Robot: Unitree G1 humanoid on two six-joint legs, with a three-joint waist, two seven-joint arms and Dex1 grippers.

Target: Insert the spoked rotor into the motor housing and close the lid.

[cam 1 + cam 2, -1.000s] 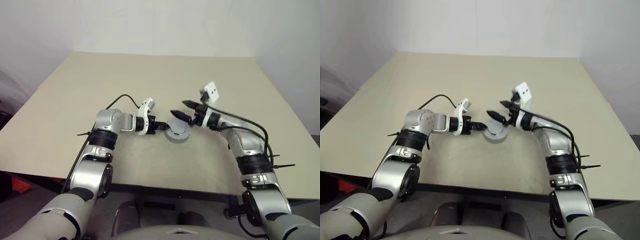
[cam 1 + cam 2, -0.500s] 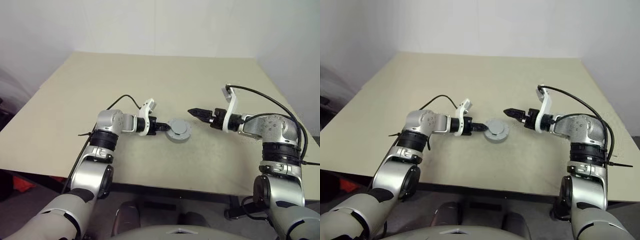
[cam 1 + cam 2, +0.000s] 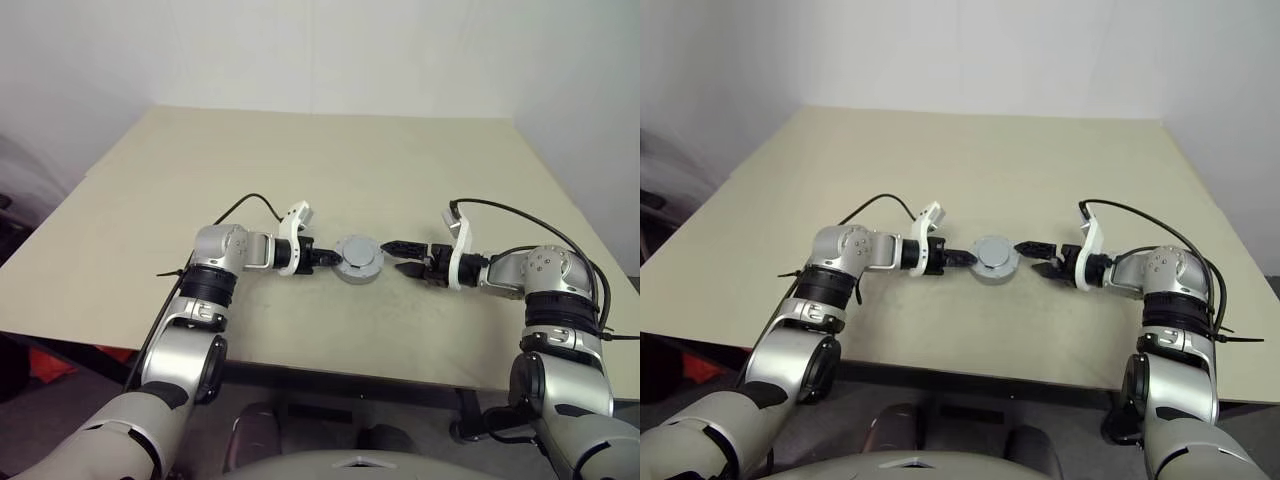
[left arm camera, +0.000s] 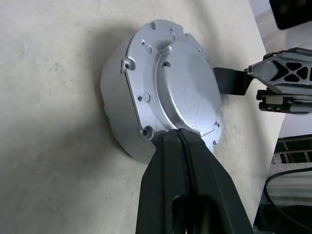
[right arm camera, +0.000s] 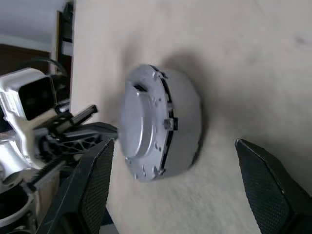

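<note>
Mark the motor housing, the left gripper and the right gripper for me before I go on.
motor housing [image 4: 183, 95]: left wrist view, on its flat silver lid.
left gripper [image 3: 326, 257]: left eye view, at the shut fingertips beside the housing.
right gripper [image 3: 396, 256]: left eye view, midway between the open fingertips.

Silver-grey jointed arms with black bands, black cables, white wrist brackets and black, ribbed jaws.

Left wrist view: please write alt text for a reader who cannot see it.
A round silver motor housing with its lid on sits on a beige table. The left gripper, fingers shut, touches its near edge; the right gripper's black fingers reach in from the opposite side.
</note>
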